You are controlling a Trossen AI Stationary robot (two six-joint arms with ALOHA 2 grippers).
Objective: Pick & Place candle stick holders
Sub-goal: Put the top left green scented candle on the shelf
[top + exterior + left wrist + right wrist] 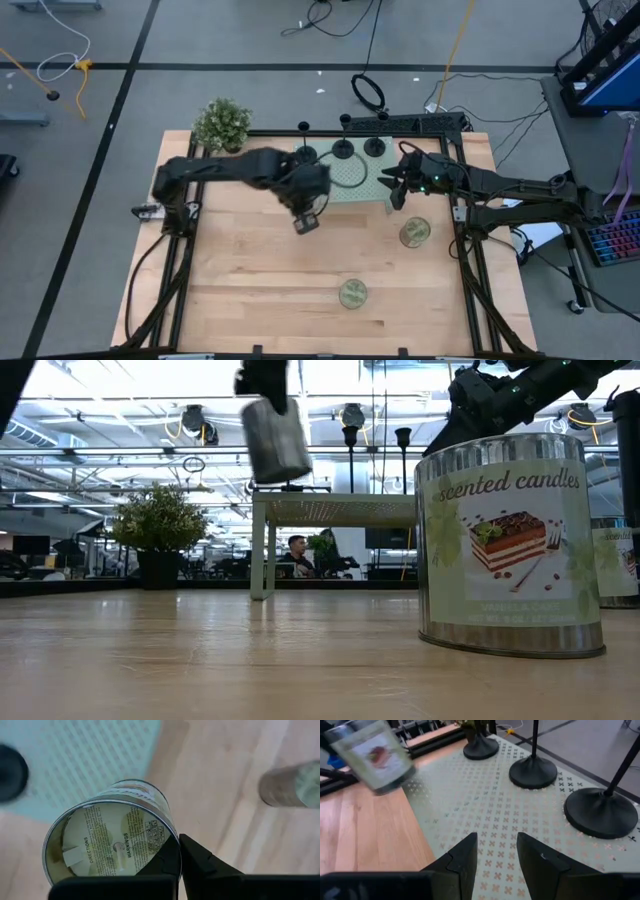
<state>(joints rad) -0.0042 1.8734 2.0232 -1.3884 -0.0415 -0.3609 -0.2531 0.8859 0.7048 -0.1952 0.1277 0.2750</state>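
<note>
**Left pincer carries a tin in the air; three holders stand on the rack**

Left pincer [307, 222] hangs over the middle of the light wooden counter [250, 280], closed on a round greenish-gold metal candle tin [107, 840]. Left wrist view shows the tin's label-covered bottom, one dark finger [200, 857] against its side. Low view shows this tin [276, 438] lifted clear of the counter, tilted.

Right pincer [392, 184] hovers over the right edge of the pale green perforated metal rack [362, 185] at the counter's back. Its fingers [462, 855] stand narrowly apart, holding nothing, pointing mostly sideways, to the left across the rack.

Three small black candle stick holders with round disc bases and thin upright stems stand in a row on the rack's far side: left one [305, 153], middle one [343, 149], right one [375, 146]. Right wrist view shows their bases on the rack, apart from one another: [481, 747], [533, 771], [601, 812].

Two more greenish-gold tins rest on the counter: one [415, 232] right of centre, near the right arm, one [352, 293] towards the front. Low view shows the front one close up, labelled "scented candles" [510, 540].

Small green potted plant [222, 124] sits at the counter's back left corner.
</note>
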